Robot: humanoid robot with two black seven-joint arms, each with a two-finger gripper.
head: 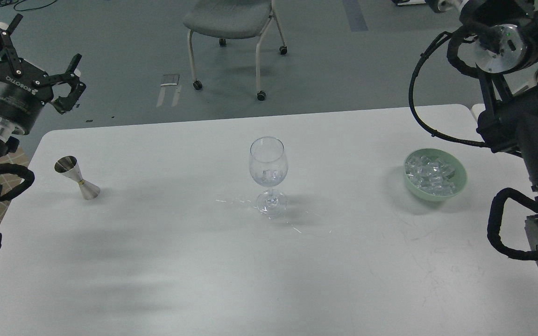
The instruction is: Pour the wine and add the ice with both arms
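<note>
White and bare in its near half, the surface (203, 280) carries three things in a row farther back. At the centre stands a clear stemmed glass (268, 175), upright, with what looks like an ice cube or two sitting in its bowl; thin glints on the surface just beside its foot may be droplets of the wine (231, 201), though that is hard to tell. Well apart to the left, a steel jigger (77, 178) stands upright. Well apart to the right, a pale green bowl (456, 184) holds the ice (430, 175), many clear cubes heaped together.

Farther back, the left gripper (31, 56) hangs above the surface's far left corner, its fingers spread wide and holding nothing. The right arm (516, 116) rises along the right edge, but its far end runs out of view at the top, so the right gripper's state is not visible. Beyond the surface, a grey chair (231, 23) stands on the floor.

Judging by the layout, both arms are clear of the objects, either between steps or close to the end. If more wine is needed, the left gripper must descend onto the jigger's waist; more ice calls for the right arm to reach the bowl
</note>
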